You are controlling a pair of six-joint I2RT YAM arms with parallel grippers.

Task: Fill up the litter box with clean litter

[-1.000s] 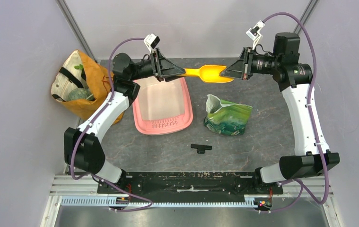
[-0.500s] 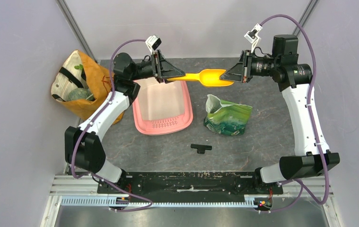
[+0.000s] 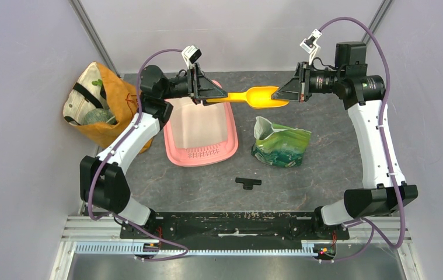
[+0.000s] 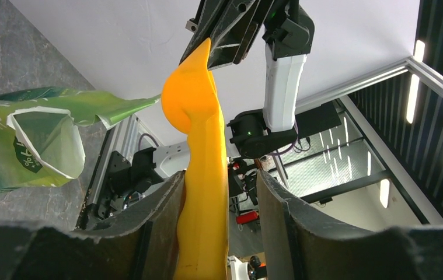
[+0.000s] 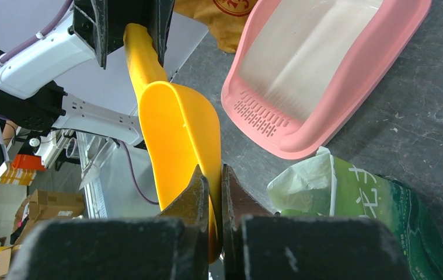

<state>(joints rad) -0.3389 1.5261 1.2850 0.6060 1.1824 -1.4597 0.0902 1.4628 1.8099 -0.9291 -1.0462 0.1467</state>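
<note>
Between your grippers: scoop (image 3: 254, 96), bridging both, raised off the table (image 3: 300, 175).
Right gripper (image 5: 210, 175): clamped on the scoop's bowl edge.
Left gripper (image 4: 219, 181): fingers apart, loose around the handle.
Litter box (image 3: 201, 156): beneath your left one, on the table.

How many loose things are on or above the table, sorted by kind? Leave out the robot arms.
Bags: 2 (green foil bag, orange-tan fabric bag)
Orange scoop: 1
Litter box: 1
Black T-shaped piece: 1
Total: 5
</note>
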